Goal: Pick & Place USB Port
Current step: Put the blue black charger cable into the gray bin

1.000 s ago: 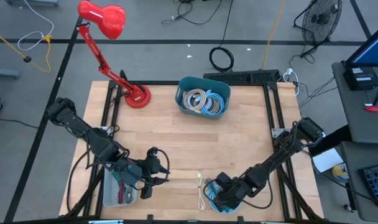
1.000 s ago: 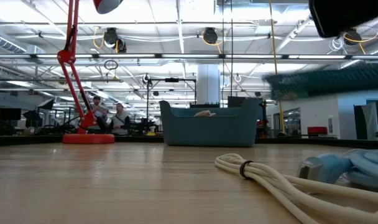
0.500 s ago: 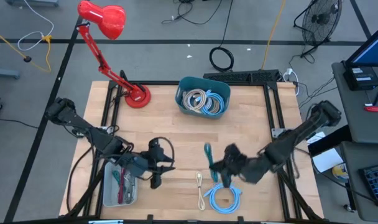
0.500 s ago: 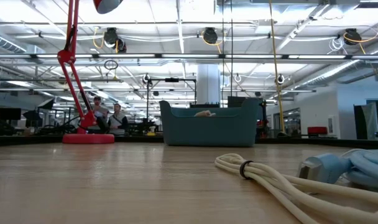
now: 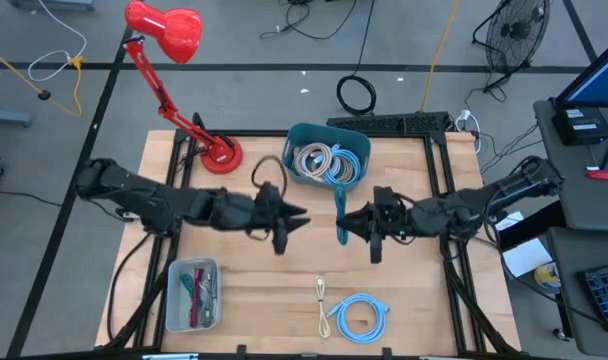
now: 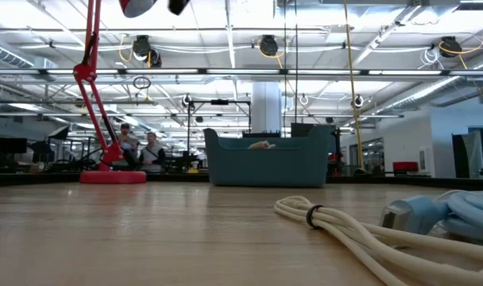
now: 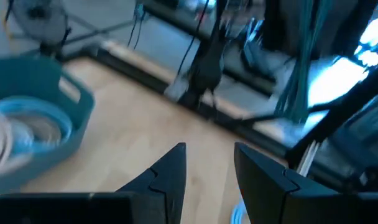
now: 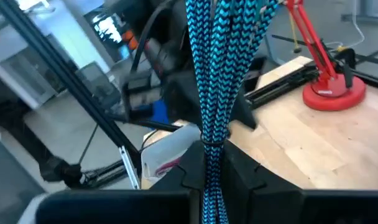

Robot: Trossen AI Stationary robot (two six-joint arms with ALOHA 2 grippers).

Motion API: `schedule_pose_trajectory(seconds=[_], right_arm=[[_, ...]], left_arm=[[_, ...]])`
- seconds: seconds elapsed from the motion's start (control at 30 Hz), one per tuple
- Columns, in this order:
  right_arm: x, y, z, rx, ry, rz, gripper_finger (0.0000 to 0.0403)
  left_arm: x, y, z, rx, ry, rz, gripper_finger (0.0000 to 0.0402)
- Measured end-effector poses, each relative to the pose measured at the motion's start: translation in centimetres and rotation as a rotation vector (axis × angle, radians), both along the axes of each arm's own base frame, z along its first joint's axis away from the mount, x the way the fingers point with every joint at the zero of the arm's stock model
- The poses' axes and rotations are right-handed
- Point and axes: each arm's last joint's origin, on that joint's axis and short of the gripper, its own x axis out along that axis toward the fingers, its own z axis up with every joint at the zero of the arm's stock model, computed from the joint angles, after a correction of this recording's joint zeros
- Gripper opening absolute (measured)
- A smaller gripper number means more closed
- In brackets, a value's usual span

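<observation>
1. The cable (image 8: 220, 68) is a braided blue-and-black bundle, bound tight where the right pincer (image 5: 341, 226) is clamped on it.
2. It hangs off the wooden surface (image 5: 404, 300) near the middle, just in front of the teal bin (image 5: 294, 152).
3. Both arms stretch toward the centre; the left pincer (image 5: 300, 216) is parted, holding nothing, facing the right one.

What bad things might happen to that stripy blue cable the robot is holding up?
The right gripper pinches the braided teal cable only at one bundled spot, so it might slip out before reaching the teal bin. The left gripper hangs close opposite, fingers apart, so the dangling cable might brush it.
</observation>
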Motion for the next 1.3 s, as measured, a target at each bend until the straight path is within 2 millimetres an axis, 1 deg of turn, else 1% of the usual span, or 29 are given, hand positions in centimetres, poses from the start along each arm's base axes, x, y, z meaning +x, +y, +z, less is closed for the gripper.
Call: schedule_pose_trajectory(seconds=[0.07, 0.17, 0.27, 0.43, 0.5, 0.6, 0.7, 0.8, 0.9, 1.1, 1.3], right_arm=[[0.1, -0.4, 0.0, -0.020, 0.003, 0.017, 0.0020], [0.3, -0.9, 0.1, -0.037, 0.004, 0.032, 0.0020], [0.4, -1.3, 0.1, -0.057, 0.005, 0.046, 0.0020], [0.6, -1.7, 0.4, -0.065, -0.028, 0.049, 0.0020], [0.7, -1.8, 0.8, -0.061, -0.070, 0.063, 0.0020], [0.8, -1.9, 1.3, -0.059, -0.114, 0.082, 0.0020], [0.9, -2.1, 1.3, -0.063, -0.116, 0.075, 0.0020], [0.9, -2.3, 1.3, -0.064, -0.115, 0.067, 0.0020], [1.5, -2.6, 0.9, -0.067, -0.105, 0.054, 0.0020], [2.9, -2.6, 0.1, -0.051, -0.096, 0.078, 0.0020], [3.5, -2.8, -0.3, -0.043, -0.096, 0.076, 0.0020]], left_arm=[[0.4, 1.1, 0.7, -0.003, -0.070, -0.017, 0.0136], [0.9, 2.4, 1.8, -0.002, -0.182, -0.122, 0.0136], [1.1, 3.3, 2.3, 0.021, -0.225, -0.223, 0.0136], [1.1, 3.9, 2.4, 0.194, -0.237, -0.281, 0.0136], [1.2, 3.9, 2.5, 0.219, -0.248, -0.283, 0.0136], [1.2, 4.8, 2.6, 0.191, -0.259, -0.266, 0.0136], [1.3, 5.5, 2.7, 0.187, -0.261, -0.244, 0.0136], [1.3, 6.2, 3.0, 0.147, -0.299, -0.275, 0.0136], [1.2, 6.7, 3.4, 0.109, -0.342, -0.316, 0.0136], [1.2, 6.7, 3.4, 0.090, -0.345, -0.336, 0.0136], [1.2, 6.1, 3.4, 0.080, -0.345, -0.364, 0.0136]])
